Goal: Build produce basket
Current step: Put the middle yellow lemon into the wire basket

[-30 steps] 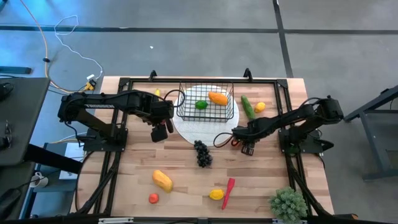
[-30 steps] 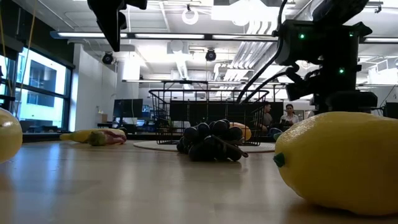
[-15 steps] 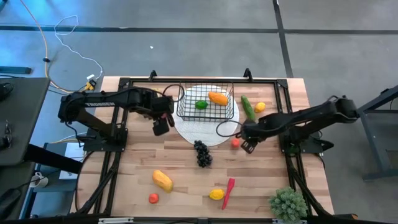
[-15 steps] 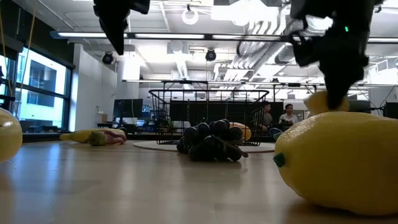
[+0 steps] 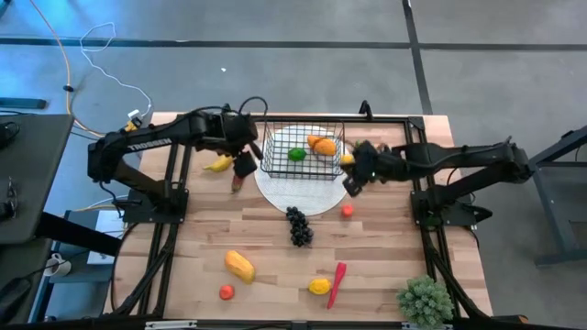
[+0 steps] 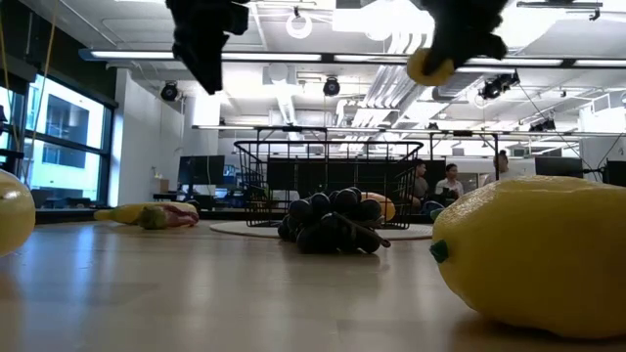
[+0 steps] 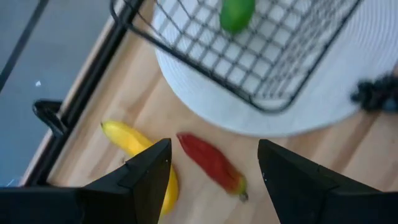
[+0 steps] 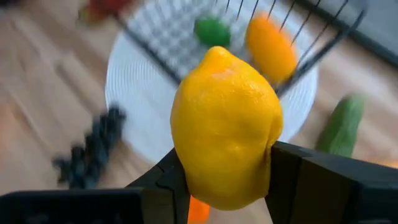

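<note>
The black wire basket [image 5: 304, 151] stands on a white plate [image 5: 303, 194] and holds a green lime [image 5: 296, 154] and an orange fruit [image 5: 322, 145]. My right gripper [image 5: 351, 170], at the basket's right side, is shut on a yellow lemon [image 8: 224, 112], which is raised high in the low view [image 6: 430, 65]. My left gripper [image 7: 214, 165] is open, above a banana [image 7: 140, 149] and a red chili [image 7: 210, 163] that lie on the table left of the basket. The grapes [image 5: 297, 225] lie near the plate's near rim. A cucumber [image 8: 341, 127] lies right of the basket. My right gripper pinches the lemon between its two fingers [image 8: 177, 177], one on each side of the lemon's lower half [image 8: 211, 186]. It reaches in from the table's right. The lemon is lifted clear of the table, level with the basket's top or higher.
On the near half of the table lie a small red tomato [image 5: 348, 210], an orange-yellow fruit [image 5: 239, 266], another tomato [image 5: 226, 292], a second lemon [image 5: 318, 286] and a red chili [image 5: 337, 280]. A green bushy plant [image 5: 425, 298] stands at the near right corner.
My right gripper has moved from beside the small tomato toward the far edge and the basket, has risen, and now holds a lemon lifted clear. My left gripper has shifted toward the far edge, over the banana and chili.
</note>
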Available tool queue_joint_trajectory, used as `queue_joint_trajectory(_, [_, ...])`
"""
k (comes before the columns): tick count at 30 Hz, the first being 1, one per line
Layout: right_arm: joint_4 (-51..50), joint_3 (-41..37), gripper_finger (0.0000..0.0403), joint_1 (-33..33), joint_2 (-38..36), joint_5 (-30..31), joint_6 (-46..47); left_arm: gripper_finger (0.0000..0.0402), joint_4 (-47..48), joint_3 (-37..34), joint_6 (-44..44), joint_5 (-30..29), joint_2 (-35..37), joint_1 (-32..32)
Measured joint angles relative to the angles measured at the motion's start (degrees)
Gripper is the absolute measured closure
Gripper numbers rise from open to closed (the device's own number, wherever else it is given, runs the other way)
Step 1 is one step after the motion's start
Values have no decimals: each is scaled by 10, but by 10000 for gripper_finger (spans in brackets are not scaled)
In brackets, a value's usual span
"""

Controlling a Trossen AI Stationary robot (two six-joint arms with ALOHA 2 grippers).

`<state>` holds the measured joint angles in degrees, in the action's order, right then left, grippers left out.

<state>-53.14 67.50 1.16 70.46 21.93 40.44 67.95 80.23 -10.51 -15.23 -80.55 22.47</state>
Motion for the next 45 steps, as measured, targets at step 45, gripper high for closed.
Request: queue_joint_trajectory(45, [386, 12, 283, -223, 308, -167, -118, 174, 56, -52, -114, 143, 52, 155])
